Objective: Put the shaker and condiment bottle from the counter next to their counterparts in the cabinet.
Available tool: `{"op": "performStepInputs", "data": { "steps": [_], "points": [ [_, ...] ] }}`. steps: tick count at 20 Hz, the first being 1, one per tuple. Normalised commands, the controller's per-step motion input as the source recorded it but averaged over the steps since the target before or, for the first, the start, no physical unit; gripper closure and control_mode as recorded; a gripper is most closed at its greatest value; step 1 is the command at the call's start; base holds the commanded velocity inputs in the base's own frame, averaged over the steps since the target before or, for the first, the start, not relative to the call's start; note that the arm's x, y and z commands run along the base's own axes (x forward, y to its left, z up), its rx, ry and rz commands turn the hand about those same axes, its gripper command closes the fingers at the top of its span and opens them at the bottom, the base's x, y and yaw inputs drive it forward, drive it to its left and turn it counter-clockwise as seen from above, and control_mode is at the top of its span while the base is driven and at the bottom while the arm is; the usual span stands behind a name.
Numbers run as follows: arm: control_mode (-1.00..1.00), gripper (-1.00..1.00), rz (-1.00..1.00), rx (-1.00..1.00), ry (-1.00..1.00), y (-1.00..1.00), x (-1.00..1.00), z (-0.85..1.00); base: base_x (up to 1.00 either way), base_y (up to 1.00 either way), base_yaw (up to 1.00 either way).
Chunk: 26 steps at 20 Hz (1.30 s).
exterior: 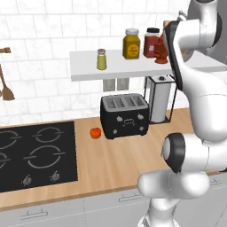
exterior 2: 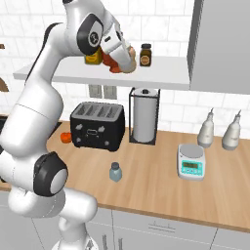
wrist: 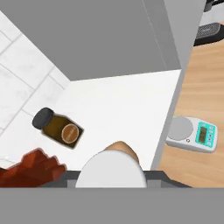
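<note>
While the claw (exterior 2: pixel 128 62) pinches it above the cabinet (exterior 2: pixel 161 78), the condiment bottle (wrist: pixel 114 164) looks squat, tan-peach, pale-topped.

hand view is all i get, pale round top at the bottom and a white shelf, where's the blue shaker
Observer: The shaker stands on the counter, in front of the toaster.
Operator: ok and the yellow-green one it goes next to
Observer: The yellow-green shaker stands near the left end of the cabinet, left of a yellow jar.
Operator: is that pale top actually held
Observer: Yes. In the right base view the end effector is shut on the condiment bottle, up at shelf height.
</note>
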Motion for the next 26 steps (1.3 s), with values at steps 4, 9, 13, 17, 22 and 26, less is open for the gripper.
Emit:
{"op": "performStepInputs", "data": {
  "steps": [4, 9, 13, 17, 22, 26],
  "points": [
    [-1.0, 1.0, 0.0, 0.0, 0.0, 0.0, 0.11, 0.02, 0.0, 0.0, 0.0],
    [-1.0, 1.0, 0.0, 0.0, 0.01, -0.02, 0.02, 0.0, 0.0, 0.0, 0.0],
    [-1.0, 1.0, 0.0, 0.0, 0.05, -0.26, 0.17, 0.0, 0.0, 0.0, 0.0],
    [-1.0, 1.0, 0.0, 0.0, 0.0, 0.06, 0.02, 0.0, 0.0, 0.0, 0.0],
    [-1.0, 1.0, 0.0, -0.05, 0.02, 0.15, 0.0, -0.17, 0.0, 0.0, 0.0],
    [-1.0, 1.0, 0.0, -0.04, 0.0, 0.1, 0.0, -0.04, 0.0, 0.0, 0.0]
  ]
}}
